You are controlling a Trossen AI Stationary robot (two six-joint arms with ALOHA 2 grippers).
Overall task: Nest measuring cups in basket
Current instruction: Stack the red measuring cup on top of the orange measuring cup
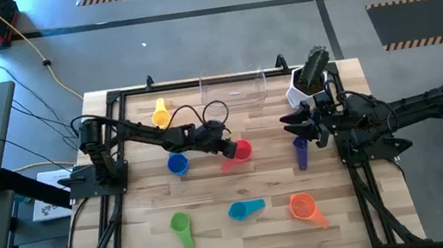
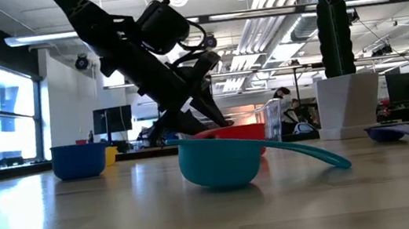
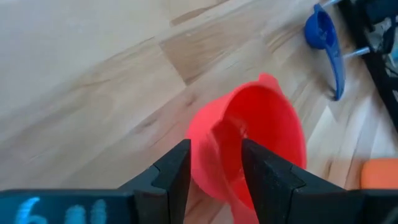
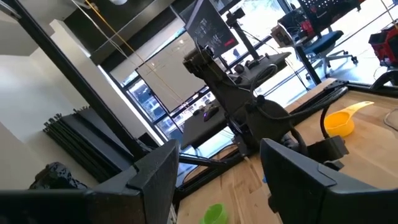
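My left gripper (image 1: 229,147) (image 3: 216,150) is near the middle of the table, open around the red measuring cup's wall. In the low view the red cup (image 2: 231,134) shows behind the teal cup (image 2: 219,164). My right gripper (image 1: 301,123) (image 4: 217,168) is open and raised above the table beside the purple cup (image 1: 301,153), touching nothing. Yellow (image 1: 161,113), blue (image 1: 177,163), green (image 1: 182,229), teal (image 1: 247,210) and orange (image 1: 305,208) cups lie apart on the wood. The clear basket (image 1: 234,87) stands at the far edge. My left gripper straddles the red cup's side wall at the rim (image 3: 211,168), not yet pinching it, one finger (image 3: 177,174) outside the bowl and the other (image 3: 264,177) inside it. The fingers come slanting down from the table's left. Whether the cup's base rests on the table, I cannot tell.
A white pot with a green cactus (image 1: 303,88) stands at the far right, close to my right gripper and next to the basket. Black frame rails (image 1: 115,200) run along the table's left and right sides. Bare wood lies between the red cup and the basket.
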